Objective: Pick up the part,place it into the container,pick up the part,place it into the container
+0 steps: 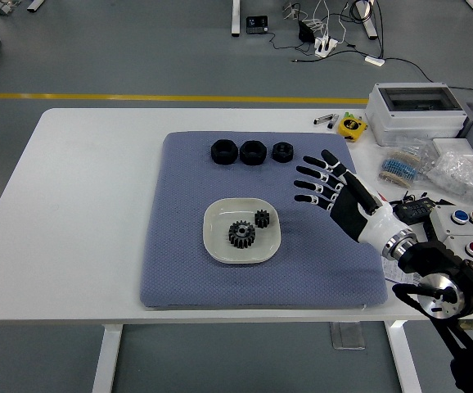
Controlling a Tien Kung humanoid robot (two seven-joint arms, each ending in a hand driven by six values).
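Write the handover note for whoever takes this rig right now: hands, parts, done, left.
Right hand: open, holds nothing, fingers spread over the blue mat, right of the dish.
Left hand: not in view.
White dish: holds a large gear and a small gear.
Three black parts lie in a row on the mat beyond the dish.
Done: two gears in the dish.
Left: possibly those three.

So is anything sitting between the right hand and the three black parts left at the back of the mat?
Nothing visible does. The right hand is open over the blue mat, and the nearest black part lies just beyond and left of its fingertips with bare mat between. The white dish with two gears sits off that line.
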